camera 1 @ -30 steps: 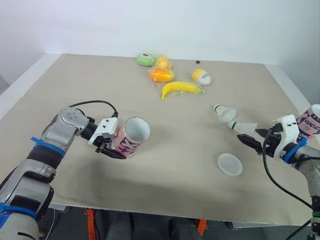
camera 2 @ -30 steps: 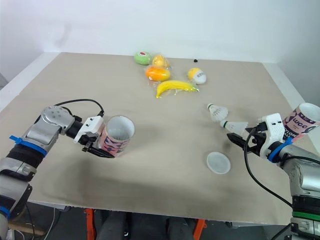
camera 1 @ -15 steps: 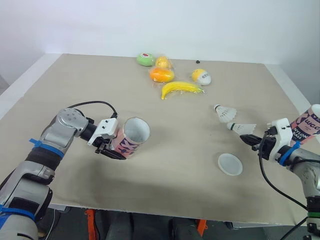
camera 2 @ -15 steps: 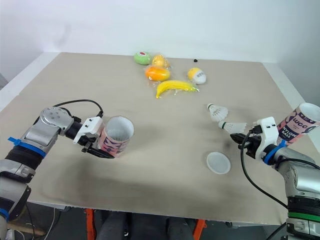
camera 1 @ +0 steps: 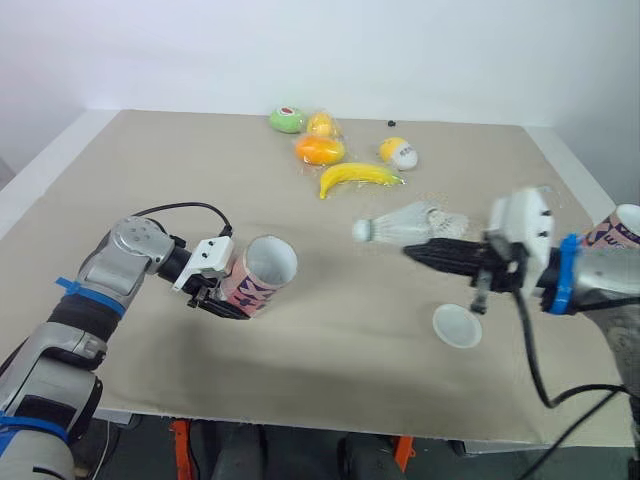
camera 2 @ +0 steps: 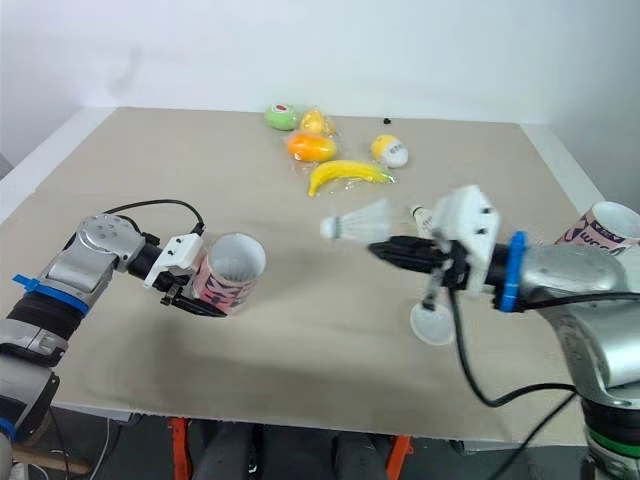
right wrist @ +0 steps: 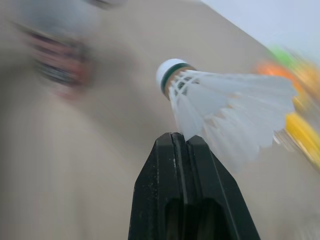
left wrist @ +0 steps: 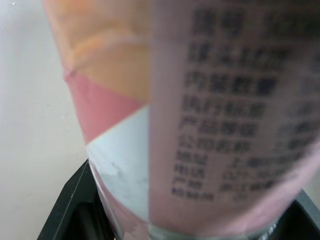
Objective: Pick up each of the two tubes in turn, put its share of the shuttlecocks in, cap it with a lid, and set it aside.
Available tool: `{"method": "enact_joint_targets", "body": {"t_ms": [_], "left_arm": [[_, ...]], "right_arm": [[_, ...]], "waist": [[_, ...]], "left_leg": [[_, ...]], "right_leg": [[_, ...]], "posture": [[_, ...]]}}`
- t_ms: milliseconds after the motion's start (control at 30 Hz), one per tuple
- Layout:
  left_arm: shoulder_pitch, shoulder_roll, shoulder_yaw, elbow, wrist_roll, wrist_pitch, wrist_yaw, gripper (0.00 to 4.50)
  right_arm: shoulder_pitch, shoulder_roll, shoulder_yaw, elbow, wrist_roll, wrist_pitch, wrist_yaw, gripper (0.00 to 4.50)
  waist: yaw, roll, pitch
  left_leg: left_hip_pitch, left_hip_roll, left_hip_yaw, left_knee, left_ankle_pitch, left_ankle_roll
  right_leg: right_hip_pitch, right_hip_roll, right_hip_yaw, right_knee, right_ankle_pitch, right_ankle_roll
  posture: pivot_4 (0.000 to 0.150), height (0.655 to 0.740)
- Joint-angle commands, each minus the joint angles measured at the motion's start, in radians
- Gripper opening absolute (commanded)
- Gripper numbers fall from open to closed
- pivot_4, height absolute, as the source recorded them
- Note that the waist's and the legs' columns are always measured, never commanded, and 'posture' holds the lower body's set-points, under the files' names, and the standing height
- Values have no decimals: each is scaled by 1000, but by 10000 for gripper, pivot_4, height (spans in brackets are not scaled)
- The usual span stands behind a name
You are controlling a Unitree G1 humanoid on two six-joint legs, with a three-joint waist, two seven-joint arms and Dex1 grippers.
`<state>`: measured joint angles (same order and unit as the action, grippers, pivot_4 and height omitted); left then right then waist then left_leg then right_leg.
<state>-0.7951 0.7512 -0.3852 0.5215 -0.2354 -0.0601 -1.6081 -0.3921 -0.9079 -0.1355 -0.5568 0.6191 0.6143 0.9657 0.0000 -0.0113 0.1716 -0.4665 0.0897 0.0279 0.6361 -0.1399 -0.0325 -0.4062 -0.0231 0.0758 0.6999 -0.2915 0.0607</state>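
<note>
Shuttlecock (camera 1: 400, 222) pinched by feather skirt in closed right gripper (camera 1: 412, 250), raised above table (camera 1: 150, 180), cork toward tilted pink tube (camera 1: 262, 272) clamped in left gripper (camera 1: 228, 302); white lid (camera 1: 457, 326) flat on table nearby.

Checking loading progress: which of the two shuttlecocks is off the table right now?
The shuttlecock pinched in the right gripper, held in the air with its cork toward the tube; the other shuttlecock lies on the table.
</note>
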Motion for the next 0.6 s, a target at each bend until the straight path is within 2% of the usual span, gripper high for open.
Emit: {"method": "enact_joint_targets", "body": {"t_ms": [33,167,300,500,567,600], "left_arm": [[-15,-7,-4,2,6,-3,-6,25944],[-19,-16,3,9,11,-3,-6,25944],[-7,-17,11,2,13,1,-6,25944],[-8,-21,20,6,18,2,-6,25944],[-7,-23,23,6,20,2,-6,25944],[-6,-24,25,5,21,3,-6,25944]], "right_arm": [[-148,22,196,-20,-87,-22,40,253],[-300,78,353,73,-217,-58,42,253],[-393,138,399,139,-248,-84,69,253],[-460,168,442,170,-269,-99,144,253],[-484,183,430,169,-232,-84,177,6511],[-495,191,416,165,-202,-73,197,11081]], "waist": [[-1,0,0],[5,-1,0],[7,-1,0],[8,-1,0],[8,-1,0],[8,-1,0]], "left_leg": [[0,0,0,0,0,0],[-1,0,0,1,0,0],[-2,0,0,0,0,0],[-2,0,0,0,0,0],[-2,0,0,0,0,0],[-2,0,0,0,0,0]], "right_leg": [[0,0,0,0,0,0],[-2,0,0,0,0,0],[-2,0,0,0,2,-5],[-2,0,-1,1,3,-3],[-2,0,-1,1,3,-3],[-2,0,-1,1,4,-3]], "posture": [[1500,6946],[1500,6946],[1500,6946],[1500,6946],[1500,6946],[1500,6946]]}}
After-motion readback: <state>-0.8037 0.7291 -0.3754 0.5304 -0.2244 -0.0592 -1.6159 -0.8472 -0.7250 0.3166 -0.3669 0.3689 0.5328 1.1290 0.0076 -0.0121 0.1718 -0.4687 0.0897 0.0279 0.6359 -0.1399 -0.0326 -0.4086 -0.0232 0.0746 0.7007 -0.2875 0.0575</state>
